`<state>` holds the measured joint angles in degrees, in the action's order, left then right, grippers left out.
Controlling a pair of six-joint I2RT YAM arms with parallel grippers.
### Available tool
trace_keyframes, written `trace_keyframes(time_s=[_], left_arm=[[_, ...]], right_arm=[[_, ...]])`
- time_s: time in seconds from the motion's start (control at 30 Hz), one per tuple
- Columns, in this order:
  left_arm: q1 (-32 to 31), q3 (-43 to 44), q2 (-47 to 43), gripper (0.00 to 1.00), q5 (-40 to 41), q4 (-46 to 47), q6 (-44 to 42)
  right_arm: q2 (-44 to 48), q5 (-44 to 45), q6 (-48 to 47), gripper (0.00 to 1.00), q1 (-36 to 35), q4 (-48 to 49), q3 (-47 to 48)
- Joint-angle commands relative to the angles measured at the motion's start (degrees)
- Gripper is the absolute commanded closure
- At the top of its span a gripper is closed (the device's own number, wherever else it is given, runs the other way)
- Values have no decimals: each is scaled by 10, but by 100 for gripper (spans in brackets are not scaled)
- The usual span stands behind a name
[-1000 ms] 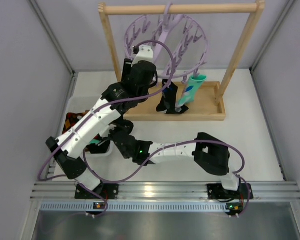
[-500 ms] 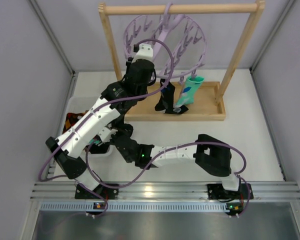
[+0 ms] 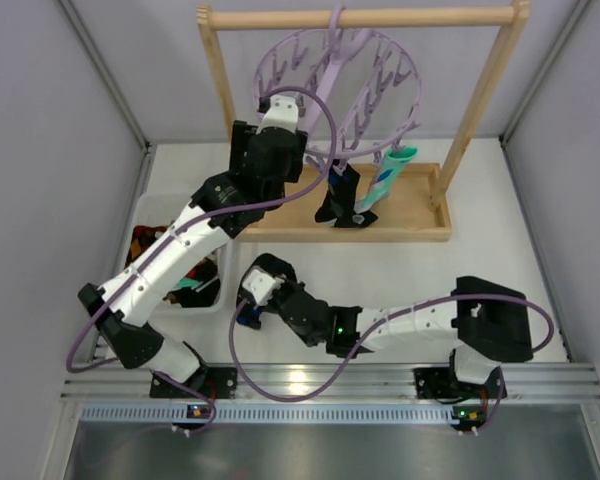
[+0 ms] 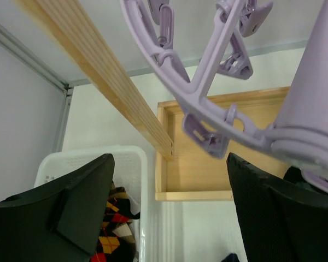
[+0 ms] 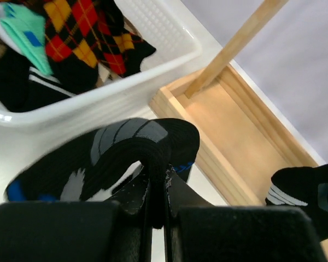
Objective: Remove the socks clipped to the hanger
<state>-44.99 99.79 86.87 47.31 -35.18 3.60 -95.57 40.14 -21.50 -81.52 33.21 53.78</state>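
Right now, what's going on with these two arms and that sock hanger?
The robot is taking socks off the lavender hanger. The right gripper is shut on a black sock and holds it just beside the white basket, which has an argyle sock and others inside. The left gripper is open, up at the hanger's ring. A dark sock and a teal sock hang from its clips.
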Motion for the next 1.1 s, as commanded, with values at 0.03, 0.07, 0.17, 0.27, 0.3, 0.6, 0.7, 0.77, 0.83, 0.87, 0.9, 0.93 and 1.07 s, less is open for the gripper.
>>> trace_keyframes(time_s=[0.03,0.07,0.17,0.27,0.3,0.6,0.7,0.77,0.83,0.87,0.9,0.93,1.07], left_arm=[[3,-25,-84,5,-16,19,18],[3,-30,-97,2,-17,20,20],[3,-65,-151,2,-20,20,31],[3,-81,-211,2,-20,19,45],[3,-90,-227,2,-18,20,51],[3,-95,-330,2,21,24,80],[3,-98,-335,2,47,25,75],[3,-113,-338,2,64,32,63],[3,-120,-342,2,80,40,58],[3,-123,-344,2,81,40,56],[3,-126,-347,2,81,40,55],[3,-129,-348,2,81,40,55],[3,-136,-349,2,80,47,47]], right_arm=[[94,-94,51,100,2,-3,-12],[103,-109,56,100,10,-19,-8],[128,-170,77,100,35,-38,11],[116,-216,83,100,60,-59,63],[109,-236,79,100,64,-70,79],[-64,-429,105,100,113,-108,309],[-151,-469,126,100,127,-108,385],[-224,-479,144,100,136,-127,446],[-263,-489,167,100,142,-138,476],[-289,-490,169,99,142,-147,493],[-295,-491,174,96,142,-148,498],[-298,-490,176,91,142,-147,497],[-257,-478,174,48,144,-149,473]])
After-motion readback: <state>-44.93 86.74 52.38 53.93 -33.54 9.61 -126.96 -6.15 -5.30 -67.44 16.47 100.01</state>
